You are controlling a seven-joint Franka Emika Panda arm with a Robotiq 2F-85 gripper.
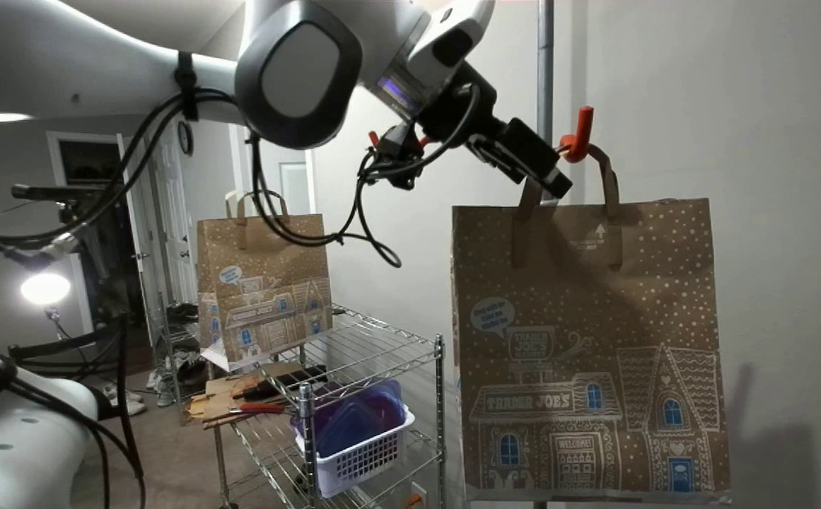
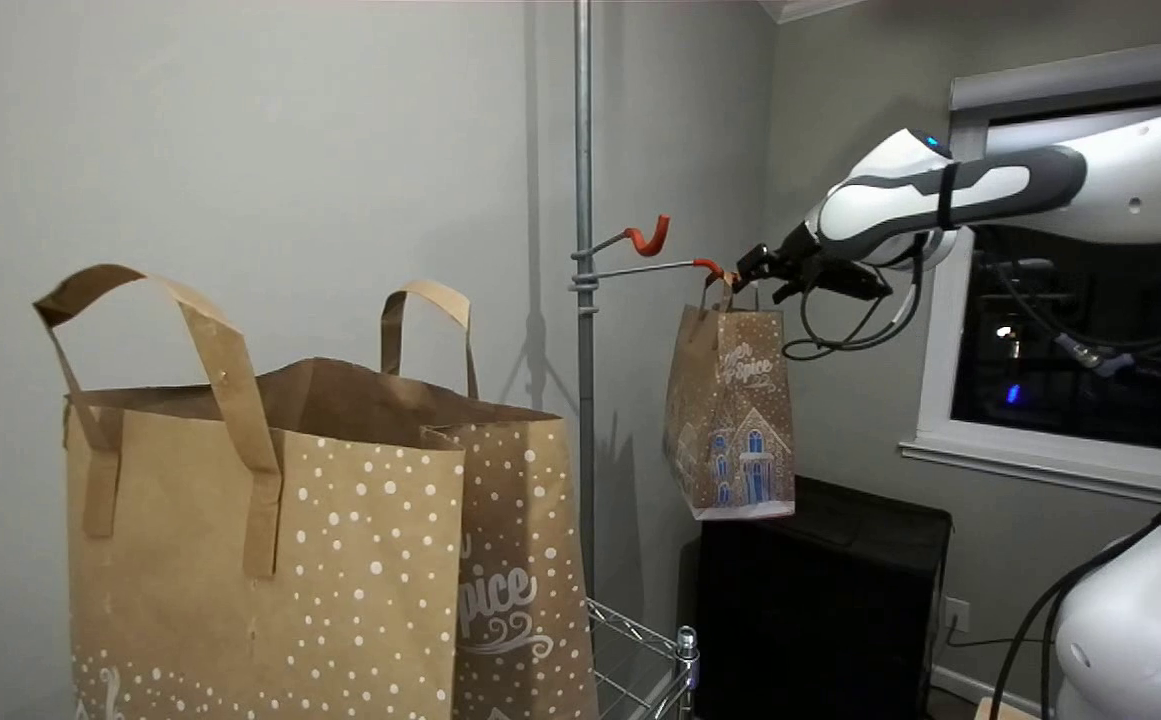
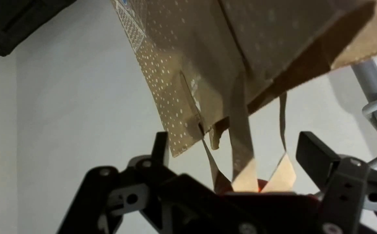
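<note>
A brown paper bag with white dots and printed houses (image 1: 587,311) hangs upright, also seen in an exterior view (image 2: 735,420) and the wrist view (image 3: 204,42). Its paper handles (image 3: 242,152) loop over a red-tipped hook (image 1: 580,141); this hook also shows in an exterior view (image 2: 708,266). My gripper (image 3: 234,146) is open, its two black fingers wide apart. In the wrist view the handles show between the fingers, and nothing is clamped. In both exterior views the gripper (image 1: 559,182) (image 2: 752,264) is right at the handles. Whether it touches them I cannot tell.
A grey vertical pole (image 1: 545,63) (image 2: 584,420) carries the hook and another red-tipped hook (image 2: 648,240). A similar paper bag (image 1: 269,297) (image 2: 170,510) stands on a wire rack (image 1: 440,396). A white basket (image 1: 364,463) sits lower. A black covered box (image 2: 820,590) stands below the hanging bag.
</note>
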